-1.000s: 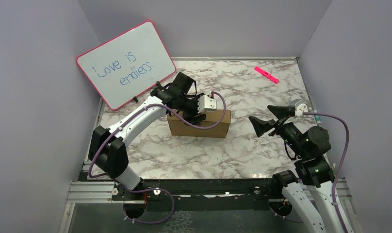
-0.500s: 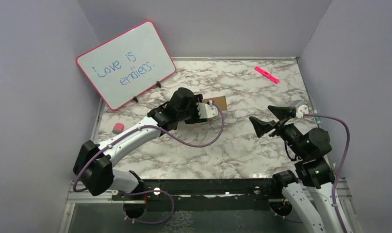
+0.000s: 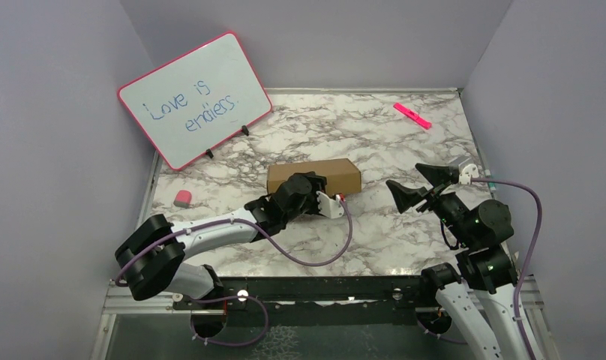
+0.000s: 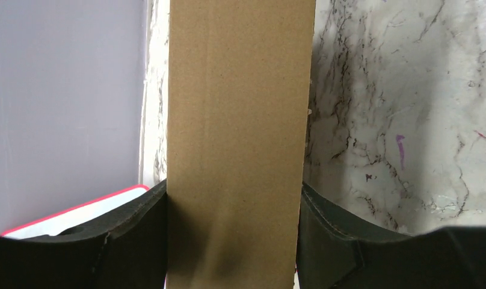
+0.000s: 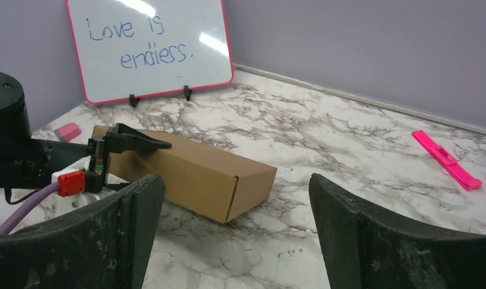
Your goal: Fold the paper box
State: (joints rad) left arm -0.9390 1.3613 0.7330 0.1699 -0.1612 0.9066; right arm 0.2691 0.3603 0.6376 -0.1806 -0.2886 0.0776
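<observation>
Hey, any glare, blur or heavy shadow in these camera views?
Right wrist view: two glare streaks on the whiteboard, writing legible; the right end effector up close looks soft. Left wrist view: the box is sharp, shadowed at the bottom where the left end effector grips it. Top view: even light, no obvious glare.

A white marble-patterned table [image 3: 405, 225] veined in grey and brown, walled on three sides in pale lilac. A paper box [image 3: 315, 171], folded shut, lies lengthwise near the middle of the table. At the far left a pink-framed whiteboard [image 3: 195, 97] reading "Love is endless." stands tilted on two small black feet. A pink eraser [image 3: 182, 198] lies at the left edge, and a bright pink strip [image 3: 412, 115] lies at the far right.
</observation>
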